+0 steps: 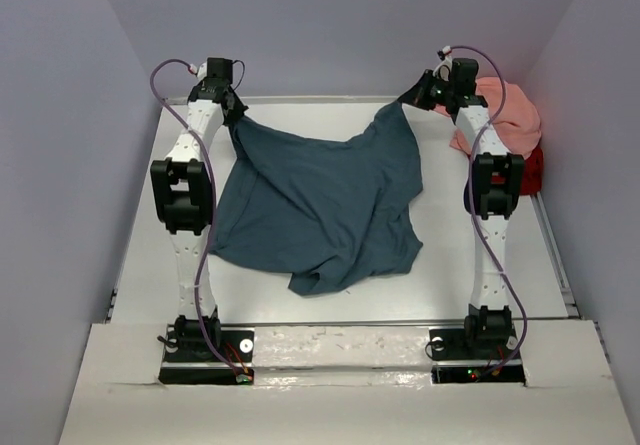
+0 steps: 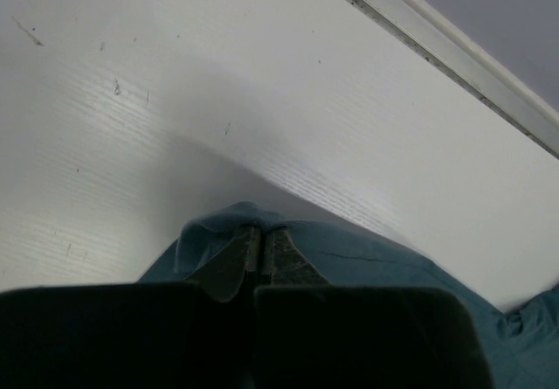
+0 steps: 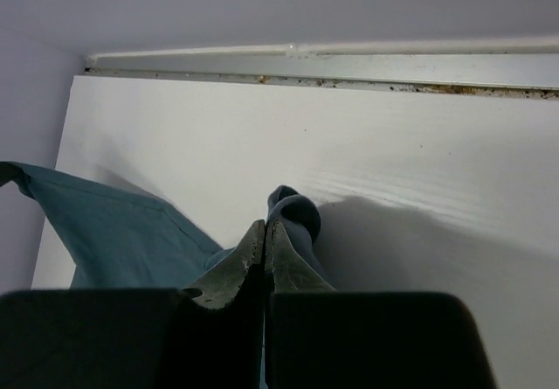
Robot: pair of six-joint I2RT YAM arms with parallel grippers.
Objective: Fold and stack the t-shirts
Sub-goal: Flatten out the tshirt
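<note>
Teal-blue t-shirt [image 1: 320, 200]: held by two points along its far side, one in each gripper, close to the far edge of the bench [image 1: 300, 310].

Left gripper [image 2: 260, 247]: located near the far-left corner. The fingers are pressed together on a fold of the teal cloth, which is seen wrapped round both tips in the left wrist view.

Right gripper [image 3: 265, 245]: located at the far edge, towards the right. The fingers are clamped on a bunched edge of the same shirt, and a small roll of cloth is seen just past the tips.

Between the two grippers the held edge sags. The rest of the shirt is spread over the middle of the bench, creased, with one corner pointing at the near edge.

Salmon pink t-shirt [image 1: 500, 115]: crumpled in the far-right corner, partly hidden by the right arm. Red t-shirt [image 1: 532, 170]: touching it, against the right edge.

A metal rail [image 3: 349, 67] is noted along the far edge.
</note>
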